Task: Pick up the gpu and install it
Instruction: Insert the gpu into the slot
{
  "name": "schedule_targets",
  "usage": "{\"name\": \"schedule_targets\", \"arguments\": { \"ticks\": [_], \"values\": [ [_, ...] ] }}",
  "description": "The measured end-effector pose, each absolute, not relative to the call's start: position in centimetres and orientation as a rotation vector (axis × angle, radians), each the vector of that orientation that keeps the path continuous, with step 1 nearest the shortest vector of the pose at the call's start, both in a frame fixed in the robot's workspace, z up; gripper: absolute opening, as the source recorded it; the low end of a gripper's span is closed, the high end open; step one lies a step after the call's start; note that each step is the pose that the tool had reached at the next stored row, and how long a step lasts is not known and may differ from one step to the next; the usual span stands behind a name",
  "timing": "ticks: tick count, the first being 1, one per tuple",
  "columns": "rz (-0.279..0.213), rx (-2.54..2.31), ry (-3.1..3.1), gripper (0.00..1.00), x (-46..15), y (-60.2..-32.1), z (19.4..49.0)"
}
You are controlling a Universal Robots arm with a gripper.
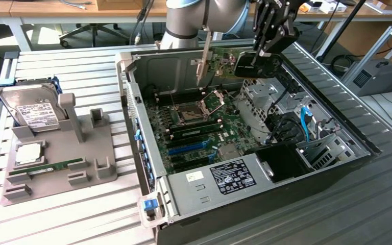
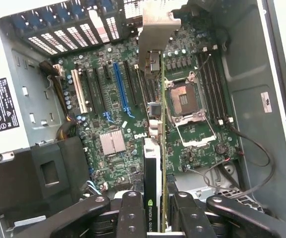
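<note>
Workbench: a slatted metal table (image 1: 80, 214) is carrying an open computer case (image 1: 264, 219), with desks and an office chair (image 1: 90, 33) standing behind it.
Claw: the gripper (image 1: 256, 64) is clenching the gpu (image 1: 222, 61), its dark fingers (image 2: 131, 213) pressing against both flat faces of the card.
Gpu: it is hanging on edge in the claw, raised over the far end of the case, and is not sitting in any slot.
Bracket: the silver bracket (image 1: 201, 58) is standing upright at the card's end, pointing toward the exterior view's left.
Below the card: the motherboard (image 1: 203, 127) is lying flat in the case. In the wrist view the card's edge is running between the blue slot (image 2: 123, 91) and the open CPU socket (image 2: 185, 99).
Near end of case: a power supply (image 1: 230, 176) with a black label is sitting at the end nearest the exterior camera.
Beside the case: a gray fixture (image 1: 100, 153) is resting on the table at the exterior view's left, well apart from the claw.
On the fixture: a hard drive (image 1: 36, 109) is leaning at its far end, a square silver chip (image 1: 29, 153) is lying below it, and a green RAM stick (image 1: 49, 167) is lying just beside the chip.
</note>
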State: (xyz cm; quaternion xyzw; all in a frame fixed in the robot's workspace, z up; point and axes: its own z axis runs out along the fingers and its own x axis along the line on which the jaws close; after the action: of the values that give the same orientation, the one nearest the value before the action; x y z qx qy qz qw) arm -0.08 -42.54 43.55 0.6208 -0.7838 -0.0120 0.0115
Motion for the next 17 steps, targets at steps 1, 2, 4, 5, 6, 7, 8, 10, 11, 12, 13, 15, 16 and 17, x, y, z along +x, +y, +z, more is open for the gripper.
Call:
{"name": "schedule_targets", "arguments": {
  "ticks": [1,2,4,5,6,7,8,10,11,12,13,15,16,17],
  "values": [
    [-0.037,1.946,-2.437,0.27,-0.08,-42.53,43.55],
    [-0.037,1.963,-2.423,0.27,-0.08,-42.52,43.55],
    [-0.036,2.0,-2.392,0.27,-0.08,-42.51,43.55],
    [-0.036,2.012,-2.381,0.27,-0.08,-42.5,43.55],
    [-0.036,2.018,-2.376,0.27,-0.08,-42.5,43.55],
    [-0.035,2.02,-2.374,0.27,-0.08,-42.49,43.56],
    [-0.036,2.021,-2.374,0.27,-0.08,-42.49,43.55],
    [-0.035,2.021,-2.373,0.27,-0.08,-42.49,43.55],
    [-0.035,2.023,-2.372,0.27,-0.08,-42.49,43.55],
    [-0.035,2.03,-2.366,0.27,-0.08,-42.49,43.55],
    [-0.035,2.037,-2.359,0.27,-0.08,-42.49,43.55],
    [-0.035,2.063,-2.336,0.27,-0.08,-42.47,43.55],
    [-0.035,2.068,-2.332,0.27,-0.08,-42.47,43.55],
    [-0.035,2.068,-2.331,0.27,-0.08,-42.47,43.55]
  ]
}}
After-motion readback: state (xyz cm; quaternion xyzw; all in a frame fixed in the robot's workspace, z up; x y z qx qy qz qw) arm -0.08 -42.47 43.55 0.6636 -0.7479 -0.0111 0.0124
